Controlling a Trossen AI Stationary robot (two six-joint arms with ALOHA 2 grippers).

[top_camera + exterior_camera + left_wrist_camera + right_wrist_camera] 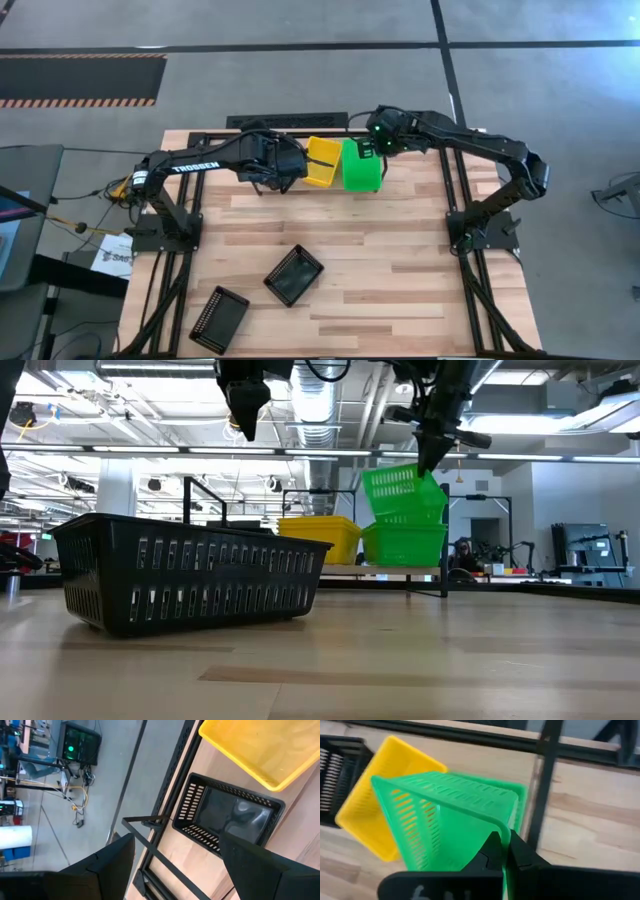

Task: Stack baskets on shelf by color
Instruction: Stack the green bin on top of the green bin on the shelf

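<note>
- Nearest the front edge of the surface [400, 300]: two black baskets, one at the corner [218, 318], one [293, 275] nearer the middle, both loose and not yet shelved.
- Mid-surface bare; both arms reaching to the far edge, where the shelf [430, 572] stands.
- Left tool [285, 165] hovering released, jaws wide, above a third black basket [227, 815] at the shelf's left end, beside the yellow basket [322, 160]. Judged poised over that black spot for the next stacking there.
- Right tool [432, 455] clenched on the rim of a green basket [403, 493], held tilted just above the green stack [404, 544]. Tilt likely follows from the one-sided rim grip; needs levelling to nest.
- Colour columns read black, yellow, green along the shelf.
</note>
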